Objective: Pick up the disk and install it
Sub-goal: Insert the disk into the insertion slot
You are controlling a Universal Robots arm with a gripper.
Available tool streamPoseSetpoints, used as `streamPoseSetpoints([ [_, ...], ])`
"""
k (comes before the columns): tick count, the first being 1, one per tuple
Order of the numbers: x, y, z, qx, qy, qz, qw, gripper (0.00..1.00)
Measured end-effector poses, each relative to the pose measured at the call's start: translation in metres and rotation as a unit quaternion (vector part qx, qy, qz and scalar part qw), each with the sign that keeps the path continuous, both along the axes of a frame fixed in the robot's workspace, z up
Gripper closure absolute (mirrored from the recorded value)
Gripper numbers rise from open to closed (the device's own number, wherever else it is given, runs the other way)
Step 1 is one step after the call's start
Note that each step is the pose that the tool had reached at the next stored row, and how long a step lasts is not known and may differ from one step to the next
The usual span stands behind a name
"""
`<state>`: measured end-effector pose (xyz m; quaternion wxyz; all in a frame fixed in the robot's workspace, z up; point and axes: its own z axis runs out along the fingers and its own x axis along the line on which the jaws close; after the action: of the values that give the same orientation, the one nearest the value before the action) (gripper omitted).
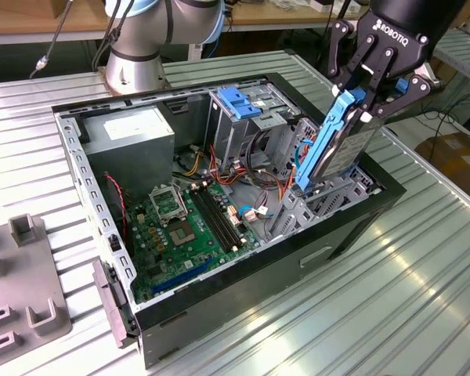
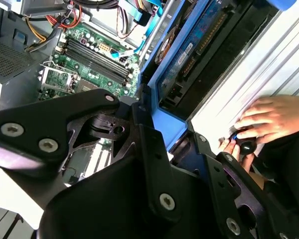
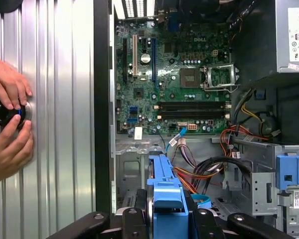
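Observation:
The disk (image 1: 338,149), silver-grey in a blue plastic bracket, hangs steeply tilted over the open computer case (image 1: 352,235), at the end toward the exterior view's right. Its lower end is at the grey metal parts of the bay there. My gripper (image 1: 374,95) is shut on the disk's upper end from above. In the second wrist view the disk (image 2: 189,50) shows its circuit-board face, running away from my gripper (image 2: 172,144). In the first wrist view the blue bracket (image 3: 167,191) stands edge-on between my black fingers (image 3: 134,219).
Inside the case lie the green motherboard (image 1: 180,223), a grey power-supply box (image 1: 133,133), a metal drive cage with a blue latch (image 1: 239,102) and loose cables. A person's hands (image 3: 7,114) hold a black knob on the ribbed table beside the case. A grey fixture (image 1: 23,305) sits toward the exterior view's left.

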<state>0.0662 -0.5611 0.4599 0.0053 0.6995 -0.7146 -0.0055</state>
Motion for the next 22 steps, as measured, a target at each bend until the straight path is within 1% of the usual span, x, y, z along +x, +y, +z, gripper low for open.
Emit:
streamPoseSetpoints([
  [6,0.0013,0.0,-0.0014,0.0001,0.0001,0.0,1.0,0.63],
  [7,0.0022,0.0,-0.0027,0.0,0.0001,-0.001,1.0,0.63],
  [8,0.0022,0.0007,-0.0054,0.0,0.0001,-0.001,1.0,0.63],
  [9,0.0022,0.0004,-0.0086,0.0,0.0001,-0.001,1.0,0.63],
  [22,0.0009,-0.0005,-0.0144,0.0,0.0002,-0.001,1.0,0.63],
])
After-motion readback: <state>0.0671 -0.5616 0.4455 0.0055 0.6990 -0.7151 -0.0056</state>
